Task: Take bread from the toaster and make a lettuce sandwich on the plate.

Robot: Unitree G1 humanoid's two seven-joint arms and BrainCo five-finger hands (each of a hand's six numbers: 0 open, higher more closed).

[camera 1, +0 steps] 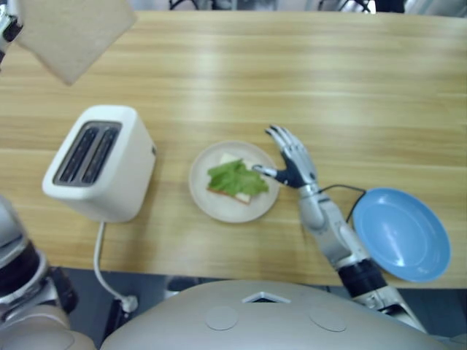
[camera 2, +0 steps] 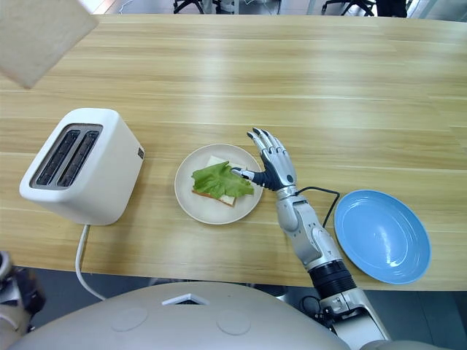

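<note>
— How far along is the sandwich?
— A bread slice (camera 2: 232, 197) lies on the plate (camera 2: 186, 208) with lettuce (camera 2: 219, 180) on top. The toaster (camera 2: 76, 164), left of the plate, looks empty.
— And the top slice (camera 1: 73, 33)?
— It is aloft, far left of the plate, gripped by the left hand (camera 1: 6, 29) (barely in view). The right hand (camera 2: 273, 166) is spread and holds nothing, at the plate's right rim. Only capping is left.

- Open wood ran across the far half of the table (camera 2: 292, 65), edge to edge.
- A slice of bread (camera 2: 36, 33) hung above the far left corner.
- The toaster (camera 2: 76, 164) blocked the near left side.
- The right hand (camera 2: 271, 166), fingers spread, closed off the right side of the plate (camera 2: 191, 204).
- A blue plate (camera 2: 383, 235) filled the near right corner.
</note>
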